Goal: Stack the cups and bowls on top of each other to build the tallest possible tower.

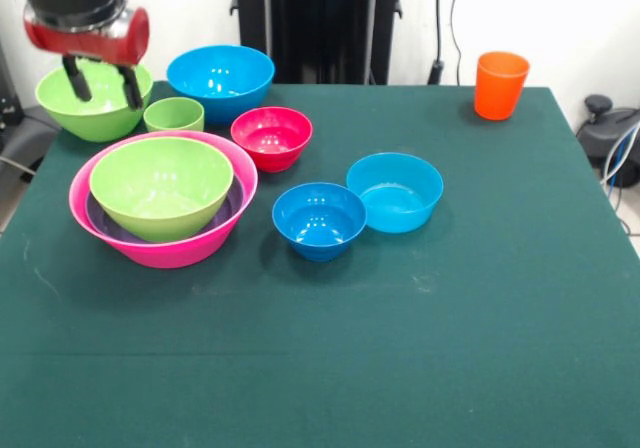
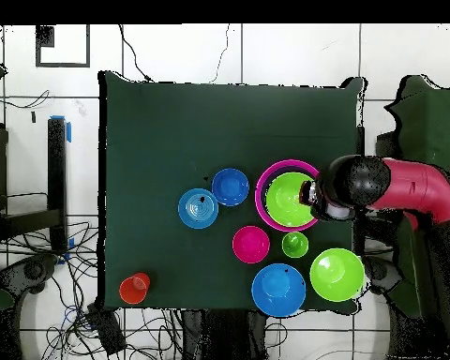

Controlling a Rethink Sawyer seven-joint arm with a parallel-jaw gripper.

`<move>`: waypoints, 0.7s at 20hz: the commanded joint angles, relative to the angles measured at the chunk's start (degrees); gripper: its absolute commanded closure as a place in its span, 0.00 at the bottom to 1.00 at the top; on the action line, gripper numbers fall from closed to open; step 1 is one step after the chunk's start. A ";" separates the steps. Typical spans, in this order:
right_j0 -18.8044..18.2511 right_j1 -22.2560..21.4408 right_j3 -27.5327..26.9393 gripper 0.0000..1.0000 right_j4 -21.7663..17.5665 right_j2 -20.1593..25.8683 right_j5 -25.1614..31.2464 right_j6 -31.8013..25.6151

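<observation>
Nest of three bowls: a lime-green bowl sits inside the wide purple bowl, itself inside the huge pink bowl, near the desk's left edge in the front view. The remaining pieces lie loose. Toward the far left corner stand a second lime-green bowl, the short lime-green cup, the large blue bowl and the small red bowl. The small blue bowl and teal bowl touch rims near mid-desk. The orange cup stands alone by the far right corner.

All look like thin, glossy plastic: probably light, stiff and slippery, with no handles. The rim wall is the likeliest hold, one finger inside and one outside.

The gripper hangs over the left edge of the nested lime-green bowl, its fingers spread apart and holding nothing.
</observation>
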 commanded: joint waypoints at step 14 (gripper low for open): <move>10.49 -10.46 13.15 0.00 5.98 -6.25 0.81 7.77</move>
